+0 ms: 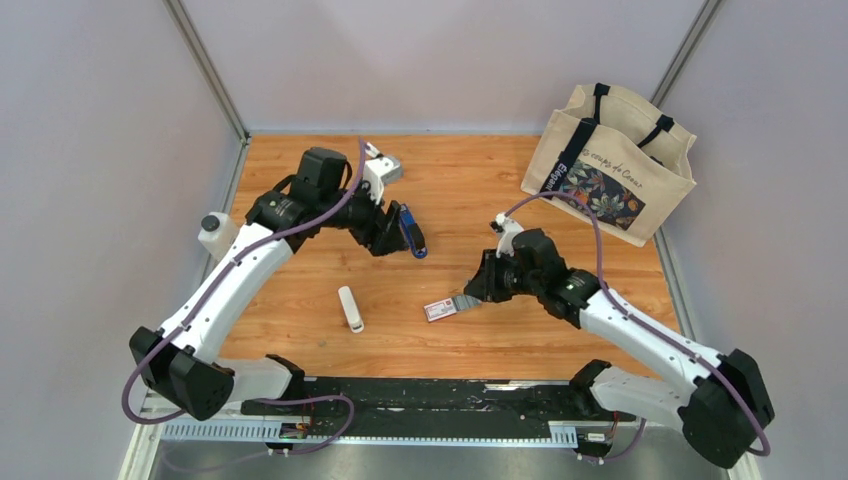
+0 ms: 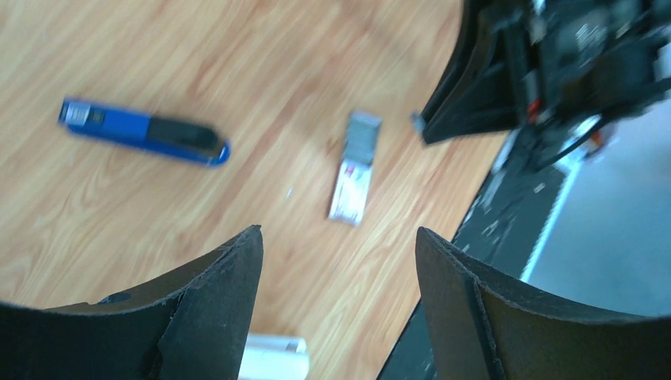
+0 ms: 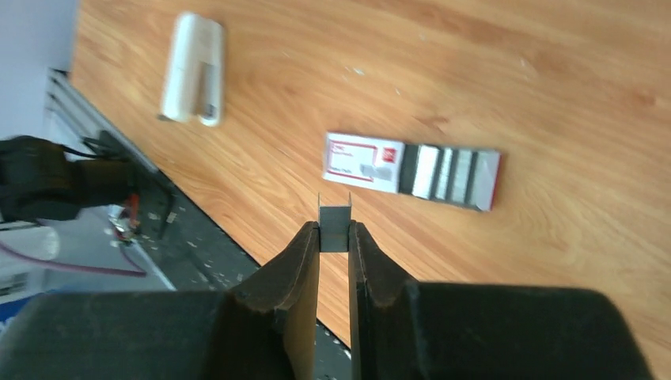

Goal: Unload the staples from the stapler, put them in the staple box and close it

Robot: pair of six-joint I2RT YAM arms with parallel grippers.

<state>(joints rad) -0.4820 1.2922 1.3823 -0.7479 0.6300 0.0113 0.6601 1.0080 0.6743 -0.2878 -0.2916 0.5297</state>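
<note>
The blue utility knife with its black part lies flat on the wooden table; in the left wrist view it (image 2: 142,133) sits at the upper left. My left gripper (image 1: 388,232) is high above the table, and its jaws (image 2: 336,237) are wide open and empty. My right gripper (image 1: 472,295) is shut on a short grey strip of staples (image 3: 335,218), held well above the table near the pink-and-white staple box (image 3: 411,170). The box's tray is slid out and holds several strips. The box also shows in the top view (image 1: 440,310) and the left wrist view (image 2: 354,170).
An open white stapler lies near the front of the table, left of the box, and also shows in the right wrist view (image 3: 194,70). A canvas tote bag (image 1: 610,165) stands at the back right. A small white bottle (image 1: 215,235) sits at the left edge.
</note>
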